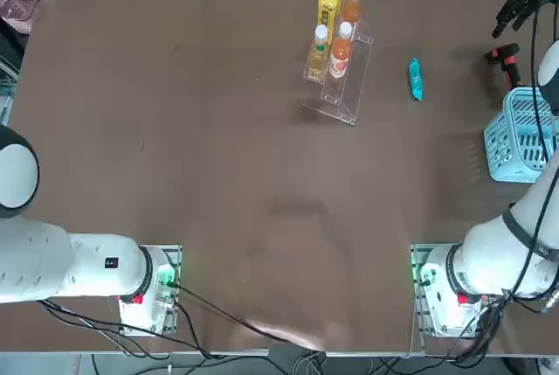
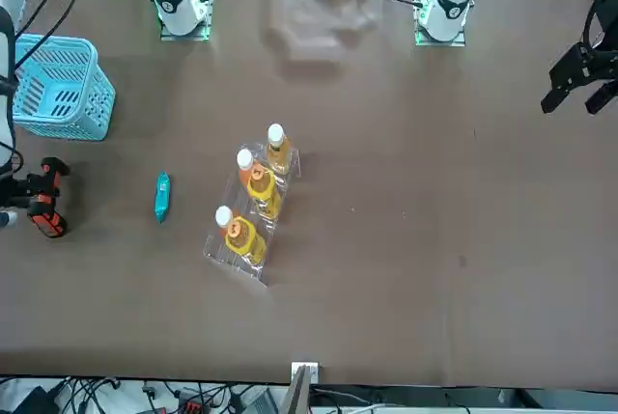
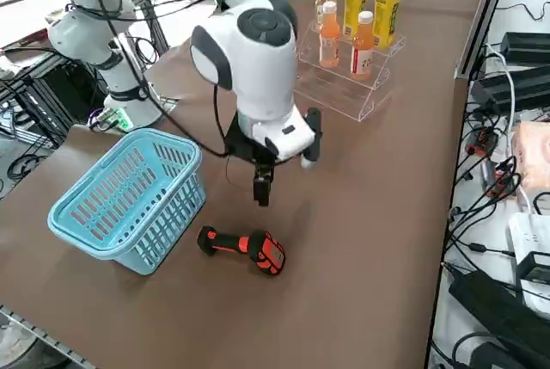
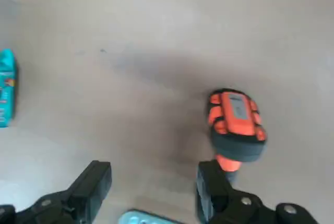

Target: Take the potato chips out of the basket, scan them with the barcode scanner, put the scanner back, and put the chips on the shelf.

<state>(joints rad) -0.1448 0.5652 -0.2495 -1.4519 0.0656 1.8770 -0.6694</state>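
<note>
One open tool [image 4: 154,169] near scanner [image 3: 263,251]

Well to the left of the right gripper [image 4: 154,169] stand two yellow bottles [image 3: 355,1] with orange caps, two orange bottles [image 3: 362,49] with white caps, and a paler amber bottle [image 1: 318,56], white-capped too. Farther left from it I can see a pink basket [image 1: 19,8] off the brown tabletop [image 1: 218,130]. Beyond the far edge, past the gripper, lie tangled black cables [image 3: 485,206] and a white power strip [image 3: 526,244].
</note>
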